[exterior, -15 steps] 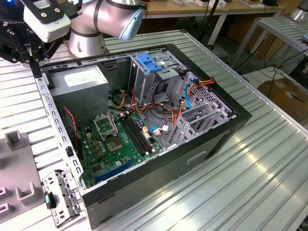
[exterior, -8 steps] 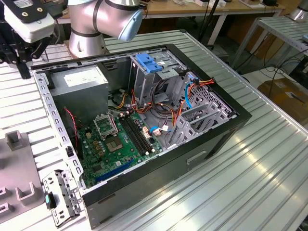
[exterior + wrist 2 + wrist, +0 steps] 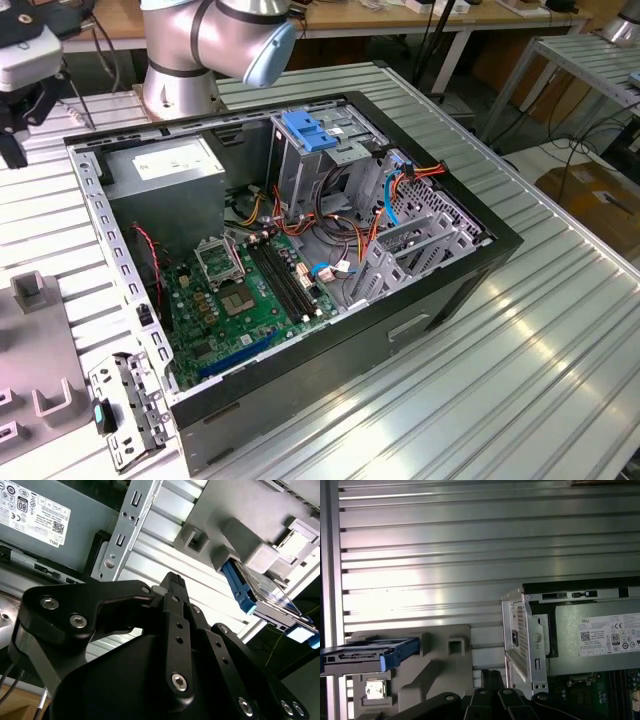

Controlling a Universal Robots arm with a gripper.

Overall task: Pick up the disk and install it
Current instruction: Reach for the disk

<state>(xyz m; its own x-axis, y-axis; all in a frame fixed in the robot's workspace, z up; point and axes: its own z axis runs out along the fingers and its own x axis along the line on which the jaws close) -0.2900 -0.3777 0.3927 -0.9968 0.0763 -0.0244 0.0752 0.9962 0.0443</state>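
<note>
Looking through both wrist views, I see the gripper [image 3: 170,583] [image 3: 489,678] with its fingers brought together and nothing between them. It hangs above the table [image 3: 445,555], over the strip between the grey holder [image 3: 437,672] and the open computer case [image 3: 440,300].

The disk [image 3: 360,656] [image 3: 272,605] is not in hand. It rests on the holder beside the case, apart from the gripper. One of its blue side rails [image 3: 402,649] points toward the case's power supply [image 3: 600,645]. From the exterior view I judge that the holder sits along the table's edge at the exterior view's left.

My worries from here:
- With the fingers together, a descent onto the disk would push it instead of straddling it. I think it could slide or tip off the holder.
- A grip on the blue plastic rail instead of the metal body looks likely to flex or slip, leaving the disk skewed in the grasp.
- The case's sheet-metal edge sits close to the holder. A low carry could clip it.
- Inside the case, loose orange and blue cables [image 3: 400,185] lie right beside the drive cage [image 3: 305,150]. A skewed disk could snag them or jam against the cage wall.
</note>
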